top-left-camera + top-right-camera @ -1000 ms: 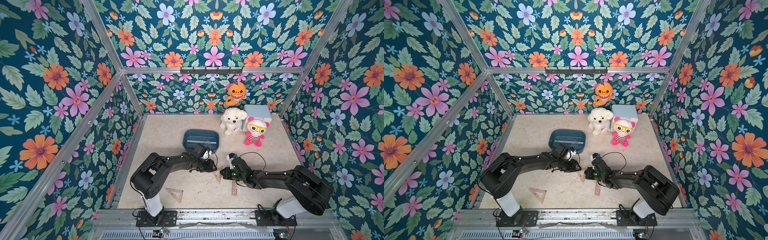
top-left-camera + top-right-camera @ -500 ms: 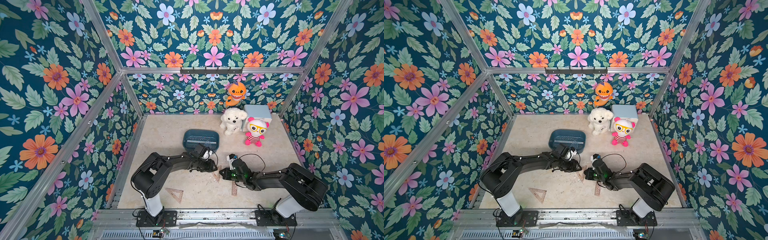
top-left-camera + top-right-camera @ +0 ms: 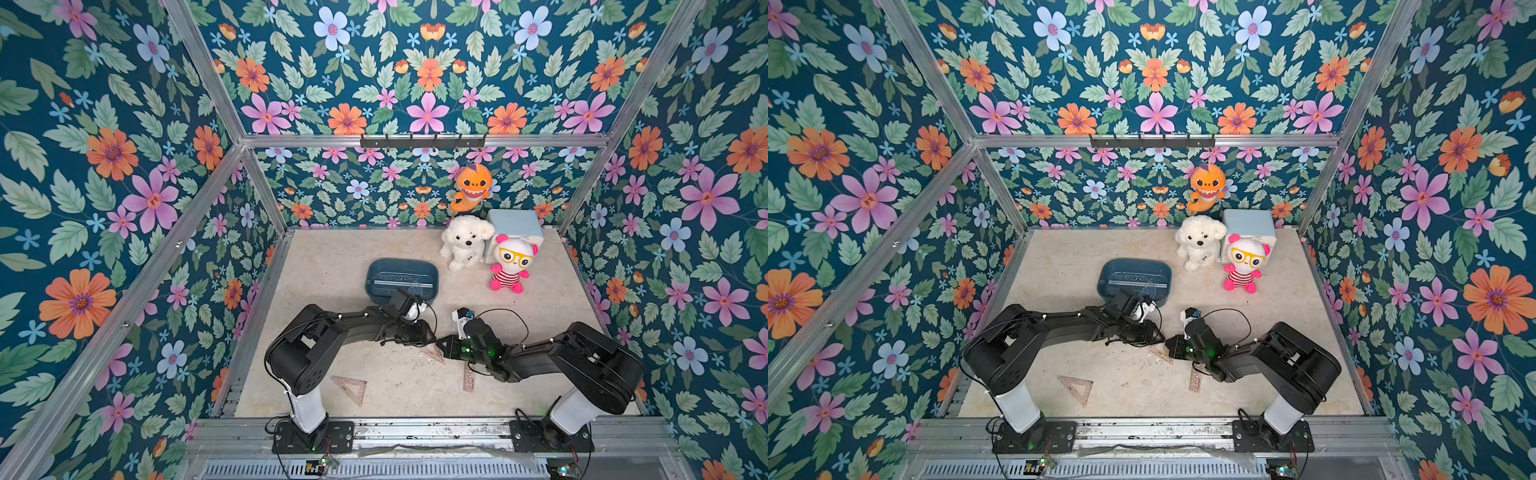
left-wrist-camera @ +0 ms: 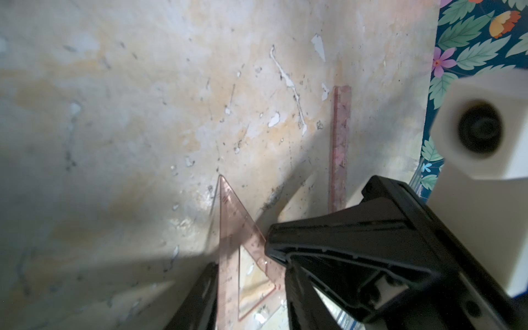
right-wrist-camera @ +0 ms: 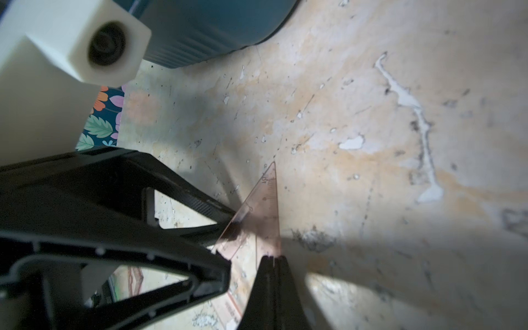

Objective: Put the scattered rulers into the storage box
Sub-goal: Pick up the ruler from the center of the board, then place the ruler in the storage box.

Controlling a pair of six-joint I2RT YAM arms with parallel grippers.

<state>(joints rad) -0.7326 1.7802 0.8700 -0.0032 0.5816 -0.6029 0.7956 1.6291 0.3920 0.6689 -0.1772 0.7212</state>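
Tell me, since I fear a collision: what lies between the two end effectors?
A small set square lies between the left end effector and the right end effector, shown in both wrist views and both top views.

left gripper parted, right gripper closed

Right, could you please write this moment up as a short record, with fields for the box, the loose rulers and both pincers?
storage box: dark teal tub, mid-table, clear rulers already inside
middle set square: on the table in front of the box
left pincer: open, jaws astride the middle set square
right pincer: shut, tips against the same set square
near set square: flat, beside the left arm, untouched
straight ruler: flat, one end hidden by the right arm
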